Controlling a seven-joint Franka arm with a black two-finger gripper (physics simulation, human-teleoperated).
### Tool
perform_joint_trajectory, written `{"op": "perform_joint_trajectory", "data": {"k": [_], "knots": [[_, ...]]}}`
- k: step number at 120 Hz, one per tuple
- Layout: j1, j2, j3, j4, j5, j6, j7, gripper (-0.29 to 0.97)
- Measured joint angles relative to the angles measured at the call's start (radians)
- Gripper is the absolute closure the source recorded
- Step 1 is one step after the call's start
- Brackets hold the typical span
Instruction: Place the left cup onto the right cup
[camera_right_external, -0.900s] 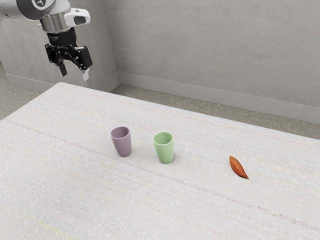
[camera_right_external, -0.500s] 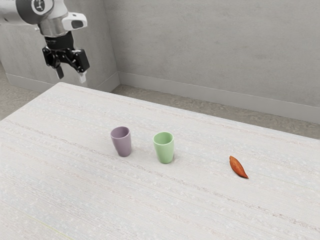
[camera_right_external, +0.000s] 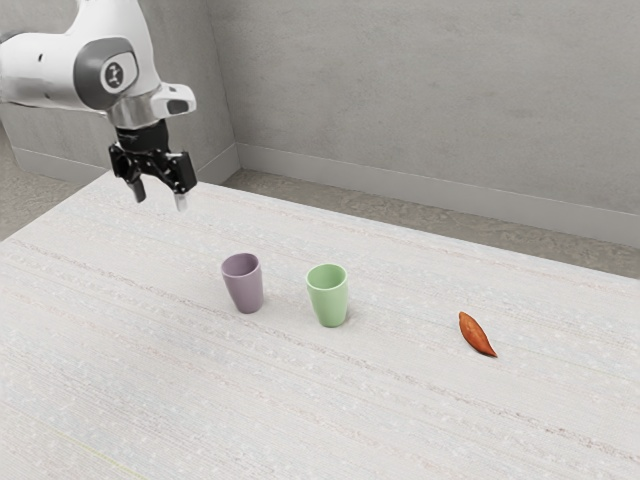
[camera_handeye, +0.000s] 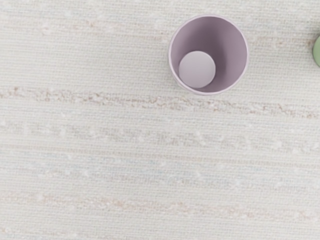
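A pale purple cup (camera_right_external: 243, 282) stands upright on the table, left of a light green cup (camera_right_external: 328, 294) in the exterior view. Both are empty and a short gap apart. My gripper (camera_right_external: 160, 196) hangs open in the air above the table, up and to the exterior view's left of the purple cup, with nothing between its fingers. From the wrist view I look straight down into the purple cup (camera_handeye: 208, 54), and a sliver of the green cup (camera_handeye: 317, 51) shows beside it.
An orange-red leaf-shaped object (camera_right_external: 477, 334) lies on the table to the exterior view's right of the green cup. The whitish table (camera_right_external: 150, 400) reaches wide around the cups. A grey wall stands behind.
My arm has come down and moved toward the exterior view's right, bringing the open gripper closer to the purple cup. The cups have not moved.
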Motion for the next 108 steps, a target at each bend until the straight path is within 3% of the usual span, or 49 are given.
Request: {"op": "perform_joint_trajectory", "data": {"k": [56, 108], "knots": [[0.008, 0.069, -0.001, -0.103, -0.016, 0.159, 0.007, 0.03], [0.014, 0.238, -0.024, 0.073, -0.057, 0.173, 0.011, 0.03]]}}
